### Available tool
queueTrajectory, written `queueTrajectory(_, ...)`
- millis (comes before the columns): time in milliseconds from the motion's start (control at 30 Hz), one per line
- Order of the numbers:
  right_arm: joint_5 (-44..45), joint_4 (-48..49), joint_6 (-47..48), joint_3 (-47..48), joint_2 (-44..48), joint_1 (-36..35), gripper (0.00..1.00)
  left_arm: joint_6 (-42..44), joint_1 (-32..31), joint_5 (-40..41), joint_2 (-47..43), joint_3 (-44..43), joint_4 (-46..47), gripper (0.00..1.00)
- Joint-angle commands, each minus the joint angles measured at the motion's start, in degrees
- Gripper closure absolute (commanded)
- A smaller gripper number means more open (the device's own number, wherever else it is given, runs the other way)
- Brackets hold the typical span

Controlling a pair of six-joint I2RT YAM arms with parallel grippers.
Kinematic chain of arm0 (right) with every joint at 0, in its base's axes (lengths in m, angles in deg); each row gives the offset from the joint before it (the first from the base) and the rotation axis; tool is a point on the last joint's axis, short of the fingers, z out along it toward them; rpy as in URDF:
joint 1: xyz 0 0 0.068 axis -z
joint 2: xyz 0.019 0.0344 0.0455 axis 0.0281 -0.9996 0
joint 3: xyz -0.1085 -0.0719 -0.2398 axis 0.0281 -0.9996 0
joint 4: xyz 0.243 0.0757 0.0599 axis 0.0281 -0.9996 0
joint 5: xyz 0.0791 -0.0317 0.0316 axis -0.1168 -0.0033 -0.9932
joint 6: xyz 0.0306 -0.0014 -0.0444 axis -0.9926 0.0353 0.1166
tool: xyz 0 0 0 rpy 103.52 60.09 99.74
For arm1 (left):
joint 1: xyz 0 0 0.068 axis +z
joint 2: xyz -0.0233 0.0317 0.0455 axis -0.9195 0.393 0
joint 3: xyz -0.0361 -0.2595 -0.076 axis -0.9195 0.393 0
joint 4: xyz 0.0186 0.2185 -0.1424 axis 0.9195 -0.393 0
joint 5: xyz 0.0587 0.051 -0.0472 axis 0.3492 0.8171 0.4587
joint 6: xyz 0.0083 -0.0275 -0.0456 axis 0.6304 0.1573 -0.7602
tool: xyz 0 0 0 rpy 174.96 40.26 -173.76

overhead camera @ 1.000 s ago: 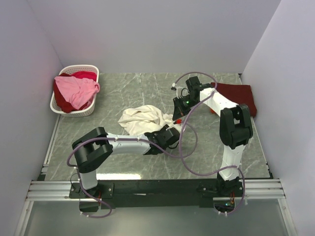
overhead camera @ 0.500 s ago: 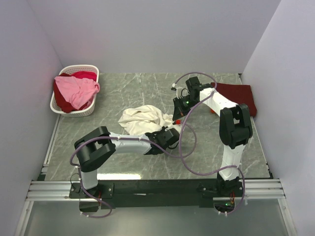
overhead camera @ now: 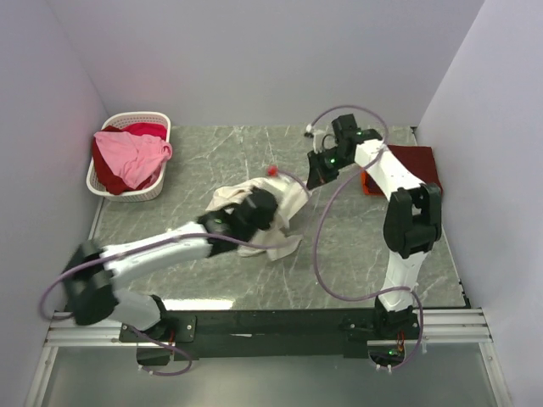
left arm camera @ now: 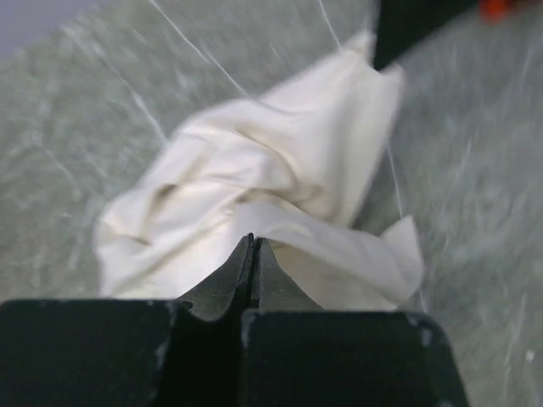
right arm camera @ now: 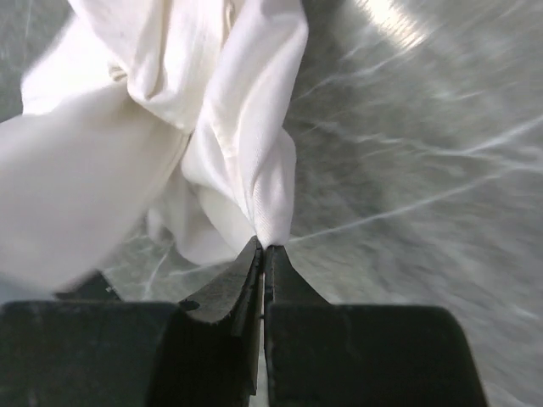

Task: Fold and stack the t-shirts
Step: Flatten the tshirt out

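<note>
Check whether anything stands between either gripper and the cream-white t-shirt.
Nothing visible does: the left gripper and the right gripper are both shut directly on folds of the cream-white t-shirt.

Cream-white t-shirt point(overhead camera: 290, 202) crumpled mid-table — dark red one point(overhead camera: 416, 161) flat far right, pink one point(overhead camera: 127, 157) heaped far left.

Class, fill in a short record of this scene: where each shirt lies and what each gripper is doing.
Cream-white cloth t-shirt: crumpled, middle of the grey marbled table
Left gripper: shut on a fold of it
Right gripper: shut on another edge of it
Dark red folded t-shirt: far right
White plastic slatted basket: far left, holding a pink t-shirt over a red one
</note>
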Motion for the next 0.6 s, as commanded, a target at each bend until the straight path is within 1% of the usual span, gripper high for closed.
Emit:
queueTrajectory(0,4.2,-2.7,3.0,8.5,9.0,1.5,1.00,-2.6,8.5,-8.9,-11.8,-2.0,1.8,1.00)
queueTrajectory(67,6.9,-3.4,4.0,10.6,11.8,2.0,1.00,-3.3,12.0,-12.2,-15.7,-2.8,1.9,1.00)
queueTrajectory(100,7.9,-3.4,4.4,12.5,12.9,2.1,1.00,-3.3,15.1,-13.6,-18.9,-3.4,1.5,1.00)
queueTrajectory(133,8.8,-3.3,4.9,13.3,13.9,2.6,1.00,-3.3,16.5,-15.7,-20.3,-4.8,1.1,1.00)
queueTrajectory(233,12.5,-2.4,5.7,16.0,18.5,3.5,1.00,-3.0,19.9,-17.1,-24.4,-8.4,-1.0,1.00)
queueTrajectory(300,15.2,-1.1,6.3,16.9,22.3,3.7,1.00,-2.6,20.8,-16.4,-26.7,-10.3,-1.8,1.00)
queueTrajectory(400,19.8,2.2,7.3,16.2,27.8,4.6,1.00,-1.2,21.2,-12.2,-29.4,-11.4,-2.2,1.00)
queueTrajectory(433,20.7,3.1,7.5,16.0,29.2,5.0,1.00,-0.4,21.4,-9.7,-30.0,-11.5,-2.1,1.00)
queueTrajectory(567,22.8,7.8,7.5,15.3,36.3,8.7,1.00,1.0,22.1,-7.2,-31.9,-13.1,-2.2,1.00)
